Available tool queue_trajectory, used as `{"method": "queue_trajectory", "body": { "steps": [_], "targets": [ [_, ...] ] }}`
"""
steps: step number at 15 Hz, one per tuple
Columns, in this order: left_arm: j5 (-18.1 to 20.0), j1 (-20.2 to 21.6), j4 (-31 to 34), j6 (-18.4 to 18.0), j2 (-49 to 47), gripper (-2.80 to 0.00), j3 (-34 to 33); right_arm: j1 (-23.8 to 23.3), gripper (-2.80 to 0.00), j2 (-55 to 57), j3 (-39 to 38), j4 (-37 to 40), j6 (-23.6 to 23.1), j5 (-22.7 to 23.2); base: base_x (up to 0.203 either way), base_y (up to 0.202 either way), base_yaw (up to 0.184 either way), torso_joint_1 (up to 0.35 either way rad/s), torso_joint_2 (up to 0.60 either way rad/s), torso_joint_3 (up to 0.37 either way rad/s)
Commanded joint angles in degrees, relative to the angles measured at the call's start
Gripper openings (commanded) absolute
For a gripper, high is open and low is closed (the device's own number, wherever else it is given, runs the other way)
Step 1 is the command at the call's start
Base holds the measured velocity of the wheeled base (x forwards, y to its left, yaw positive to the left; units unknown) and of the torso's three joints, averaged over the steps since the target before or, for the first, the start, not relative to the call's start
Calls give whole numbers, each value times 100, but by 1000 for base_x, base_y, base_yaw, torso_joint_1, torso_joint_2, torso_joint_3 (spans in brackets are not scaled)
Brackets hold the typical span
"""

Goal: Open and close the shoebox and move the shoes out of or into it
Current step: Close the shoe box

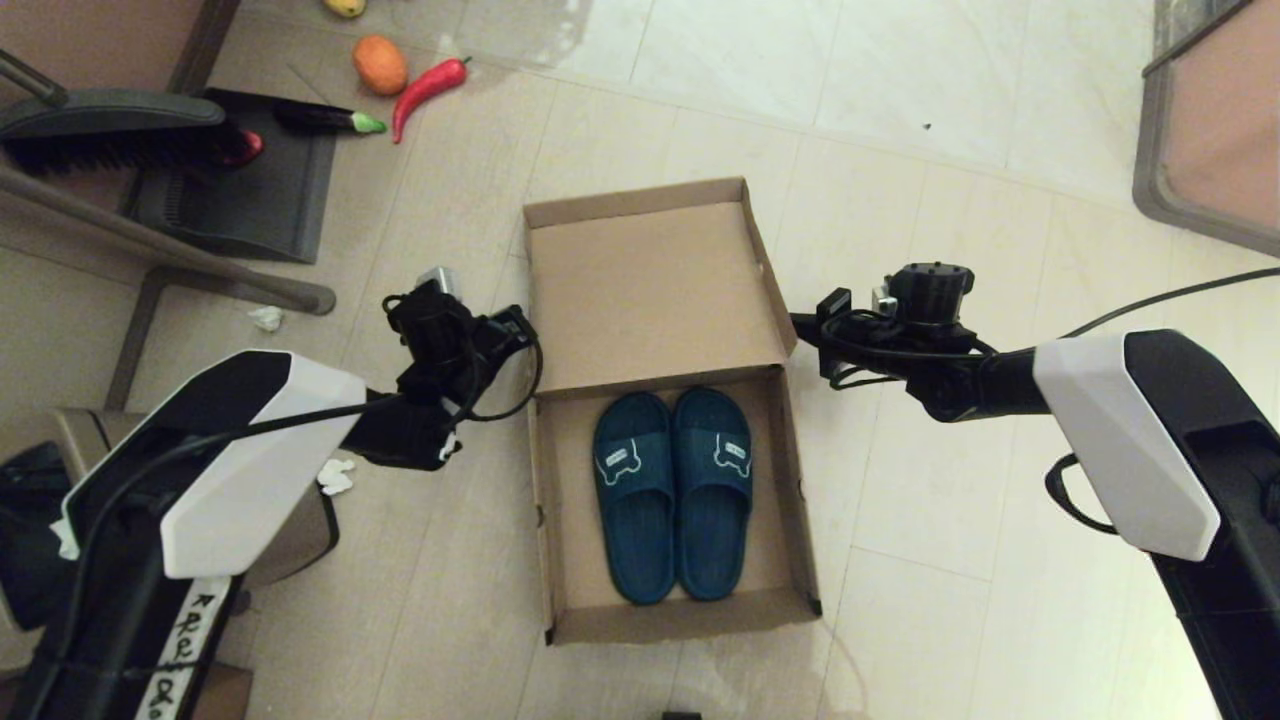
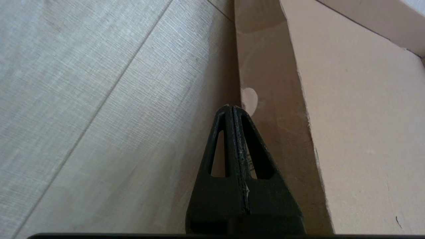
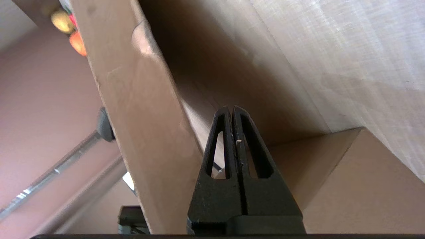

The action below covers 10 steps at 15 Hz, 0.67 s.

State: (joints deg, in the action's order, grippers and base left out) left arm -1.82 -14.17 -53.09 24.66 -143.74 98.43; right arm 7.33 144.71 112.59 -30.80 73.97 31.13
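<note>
— What do we see in the shoebox (image 1: 560, 520)?
— The navy shoes (image 1: 672, 490) side by side, lid (image 1: 650, 290) open (on the floor)
— Our grippers?
— Left gripper (image 2: 232, 111) and right gripper (image 3: 231, 111) flank the lid, fingers pressed together, holding nothing

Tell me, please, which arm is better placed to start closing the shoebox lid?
Neither clearly: left gripper and right gripper, both shut, flank the open lid of the shoebox symmetrically; shoes inside.
</note>
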Motion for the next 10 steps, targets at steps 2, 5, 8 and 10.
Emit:
{"method": "queue_trajectory", "body": {
  "steps": [2,5,8,10],
  "targets": [
    [6,-58,9,12,-14,-280,2,14,-280,94,22,-205,304,101,0,0,0,0,0,0],
    [32,-94,35,12,4,-280,1,-3,-280,117,44,-617,706,358,0,0,0,0,0,0],
    [50,-146,70,12,48,-280,10,6,-280,24,44,-647,723,522,0,0,0,0,0,0],
    [50,-156,79,12,74,-280,2,6,-280,-58,44,-647,741,672,0,0,0,0,0,0]
  ]
}}
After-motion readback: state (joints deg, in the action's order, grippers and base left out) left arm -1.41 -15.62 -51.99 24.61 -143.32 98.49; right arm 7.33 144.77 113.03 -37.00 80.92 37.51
